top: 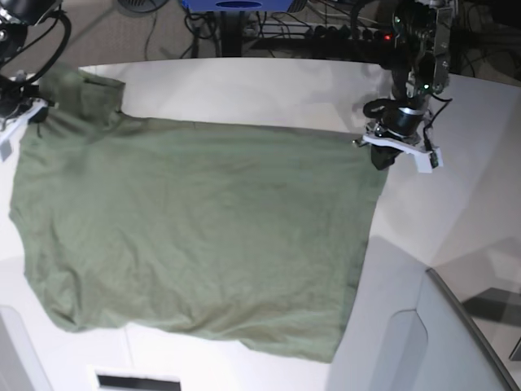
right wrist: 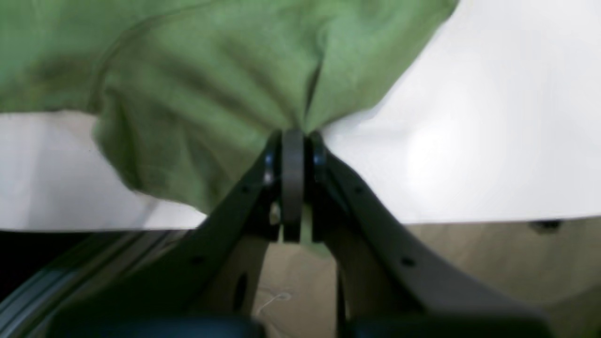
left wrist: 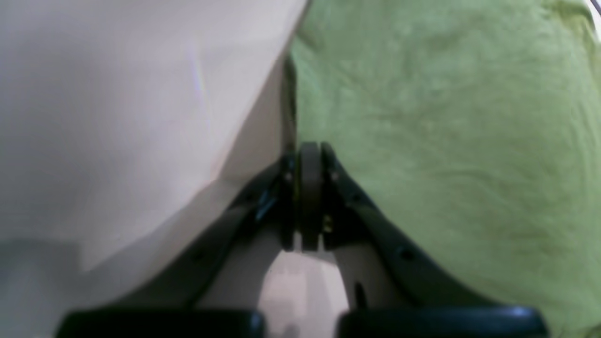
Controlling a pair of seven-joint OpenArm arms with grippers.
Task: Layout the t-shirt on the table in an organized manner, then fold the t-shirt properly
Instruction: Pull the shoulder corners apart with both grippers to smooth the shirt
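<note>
The olive-green t-shirt (top: 195,236) lies spread wide and mostly flat on the white table (top: 244,90), with some wrinkles. My left gripper (left wrist: 310,150) is shut on the shirt's edge (left wrist: 446,141); in the base view it (top: 381,155) sits at the shirt's far right corner. My right gripper (right wrist: 293,136) is shut on a bunched fold of the shirt (right wrist: 211,94), which puckers at the tips. In the base view it (top: 24,110) is at the shirt's far left corner, by a sleeve. The collar and neck label are not visible.
A grey angled panel (top: 431,342) stands at the front right, close to the shirt's hem. Cables and a blue object (top: 236,6) lie behind the table. The table's edge (right wrist: 469,220) runs just below my right gripper, with beige floor beyond.
</note>
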